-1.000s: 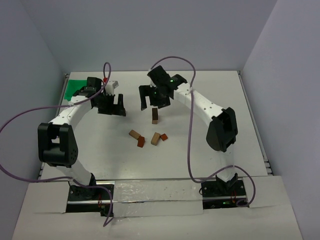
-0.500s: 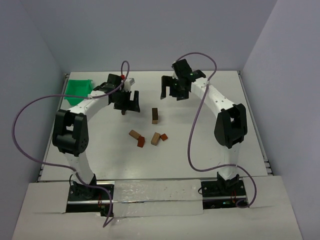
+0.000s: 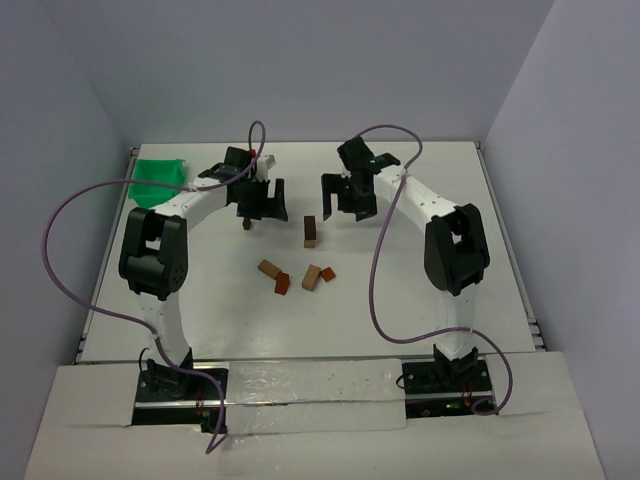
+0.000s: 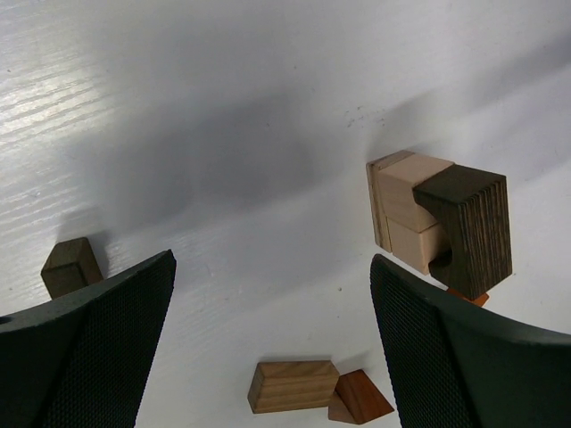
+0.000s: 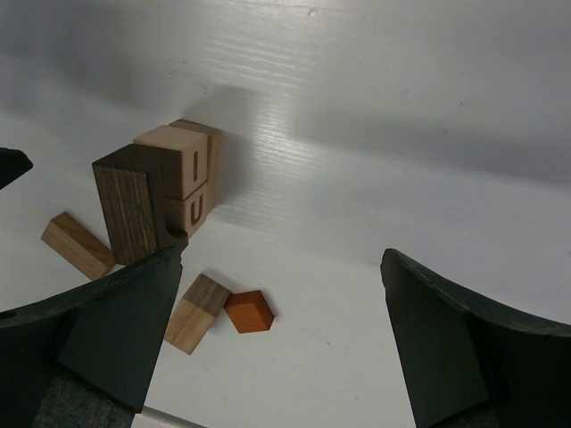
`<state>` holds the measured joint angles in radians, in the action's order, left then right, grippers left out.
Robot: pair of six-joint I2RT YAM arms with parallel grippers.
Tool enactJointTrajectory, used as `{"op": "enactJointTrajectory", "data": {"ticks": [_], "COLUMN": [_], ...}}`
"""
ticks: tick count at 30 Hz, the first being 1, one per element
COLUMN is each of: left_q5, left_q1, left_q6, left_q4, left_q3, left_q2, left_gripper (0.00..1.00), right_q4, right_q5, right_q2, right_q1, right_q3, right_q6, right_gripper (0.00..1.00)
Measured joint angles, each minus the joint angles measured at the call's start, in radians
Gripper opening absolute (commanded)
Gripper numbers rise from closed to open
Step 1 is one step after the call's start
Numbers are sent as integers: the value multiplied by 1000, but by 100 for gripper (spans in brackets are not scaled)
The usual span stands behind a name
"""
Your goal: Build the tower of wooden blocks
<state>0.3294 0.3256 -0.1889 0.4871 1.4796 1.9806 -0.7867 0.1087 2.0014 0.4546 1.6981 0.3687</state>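
The wood block tower (image 3: 311, 231) stands mid-table: tan blocks with a dark brown arch block on top. It also shows in the left wrist view (image 4: 437, 223) and the right wrist view (image 5: 165, 192). My left gripper (image 3: 260, 210) is open and empty, just left of the tower (image 4: 272, 348). My right gripper (image 3: 345, 203) is open and empty, just behind and right of the tower (image 5: 277, 339). Loose blocks lie nearer: a tan block (image 3: 268, 268), a reddish-brown wedge (image 3: 282, 284), a two-tone tan block (image 3: 313, 275) and an orange block (image 3: 328, 273).
A small dark brown block (image 4: 71, 266) lies below my left gripper. A green plastic bin (image 3: 160, 175) sits at the far left corner. Purple cables loop above both arms. Walls close the table on the left, back and right.
My left gripper has swung right toward the tower. My right gripper has drawn back from above the tower to its far right side. The blocks have not moved.
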Motion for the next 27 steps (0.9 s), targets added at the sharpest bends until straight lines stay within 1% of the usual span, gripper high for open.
{"op": "enactJointTrajectory", "data": {"ticks": [5, 27], "left_q5": [16, 50], "left_q1": [0, 11], "left_q6": [-14, -41], "left_q4": [-6, -21], "left_q3": [22, 107], "left_q2": [33, 115], "left_gripper": [93, 92], "right_q4": [0, -11], "right_q5": [-15, -16], "right_q2": [2, 34], "right_q1": [7, 26], "right_q3": [-11, -24], "right_q6": [-1, -8], "right_gripper": [100, 100]}}
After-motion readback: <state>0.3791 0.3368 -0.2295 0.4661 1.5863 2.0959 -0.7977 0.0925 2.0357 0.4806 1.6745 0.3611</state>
